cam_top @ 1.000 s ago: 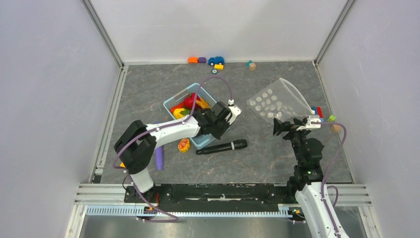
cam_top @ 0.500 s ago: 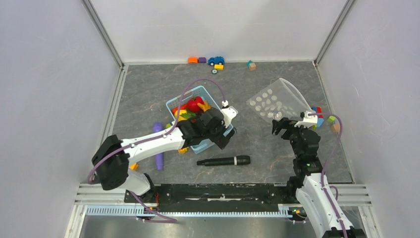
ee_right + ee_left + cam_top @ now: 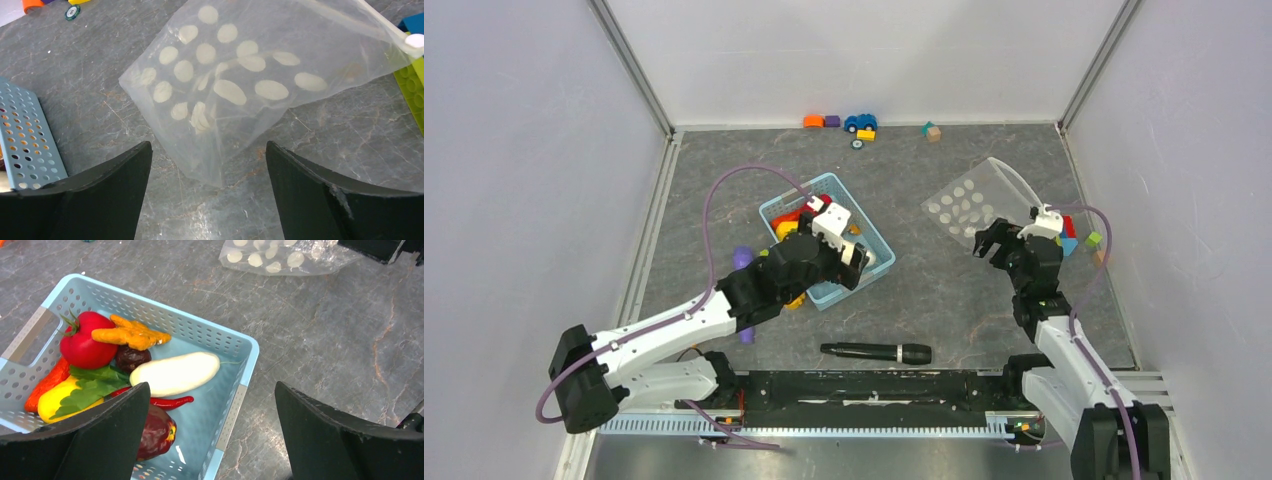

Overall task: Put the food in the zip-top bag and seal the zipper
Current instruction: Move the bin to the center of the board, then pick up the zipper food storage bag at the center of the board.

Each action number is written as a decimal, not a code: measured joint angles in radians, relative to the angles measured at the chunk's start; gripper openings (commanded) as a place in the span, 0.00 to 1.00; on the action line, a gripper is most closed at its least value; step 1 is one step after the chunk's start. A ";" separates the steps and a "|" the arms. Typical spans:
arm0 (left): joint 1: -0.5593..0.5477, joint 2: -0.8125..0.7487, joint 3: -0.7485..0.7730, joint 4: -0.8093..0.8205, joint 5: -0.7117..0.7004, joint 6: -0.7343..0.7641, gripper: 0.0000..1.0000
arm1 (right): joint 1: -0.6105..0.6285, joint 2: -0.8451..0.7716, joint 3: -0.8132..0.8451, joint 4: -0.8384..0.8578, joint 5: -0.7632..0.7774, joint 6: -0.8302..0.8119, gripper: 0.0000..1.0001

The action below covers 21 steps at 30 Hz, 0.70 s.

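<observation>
Moved since the earlier frames: left claw (image 3: pixel 211 390) swung from beside the light-blue basket (image 3: pixel 250 347) to above its near corner, and its jaws spread. The basket turned. The black microphone (image 3: pixel 876 352) now lies behind that claw, nearer the arm bases. Right claw (image 3: pixel 208 147) edged toward the zip-top bag (image 3: pixel 240 85).

Room: bare grey table (image 3: pixel 924 290) between the two claws and beyond the basket's right rim.

Claws: both wide open, both holding nothing.

Hard to make out:
- dark red piece (image 3: pixel 157 432) half under the left finger;
- purple stick (image 3: pixel 742 258) mostly behind the left arm;
- green building block (image 3: pixel 412 82) cut by the frame edge, right of the right claw.

Containers:
- basket, ahead of the left claw: white oblong (image 3: pixel 175 374) nearest, red chili (image 3: pixel 170 401) beside it, maroon piece (image 3: pixel 131 357), orange carrot (image 3: pixel 130 335), red tomato (image 3: pixel 85 342), yellow round (image 3: pixel 55 402) under green leaves.
- bag, its near corner just ahead of the right claw's fingers: no food visible inside.
</observation>
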 measured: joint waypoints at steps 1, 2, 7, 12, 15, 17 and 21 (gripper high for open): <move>0.000 -0.013 -0.016 0.002 -0.007 -0.003 1.00 | 0.000 0.020 0.004 0.014 -0.001 0.006 0.84; 0.000 -0.018 -0.024 0.002 -0.009 -0.003 1.00 | 0.000 0.037 0.006 0.027 -0.002 0.007 0.80; 0.000 -0.022 -0.047 0.014 -0.021 -0.007 1.00 | 0.000 0.140 0.019 0.105 0.004 0.013 0.58; 0.000 -0.022 -0.047 0.021 -0.031 -0.007 1.00 | 0.000 0.241 0.049 0.163 0.005 0.005 0.25; 0.000 -0.021 -0.047 0.021 -0.031 -0.007 1.00 | 0.000 0.261 0.050 0.201 -0.016 0.002 0.05; 0.000 -0.019 -0.047 0.022 -0.031 -0.007 1.00 | 0.000 0.261 0.050 0.226 -0.032 -0.005 0.00; 0.000 0.000 -0.047 0.027 -0.030 -0.007 1.00 | 0.000 0.243 0.050 0.253 -0.051 -0.022 0.00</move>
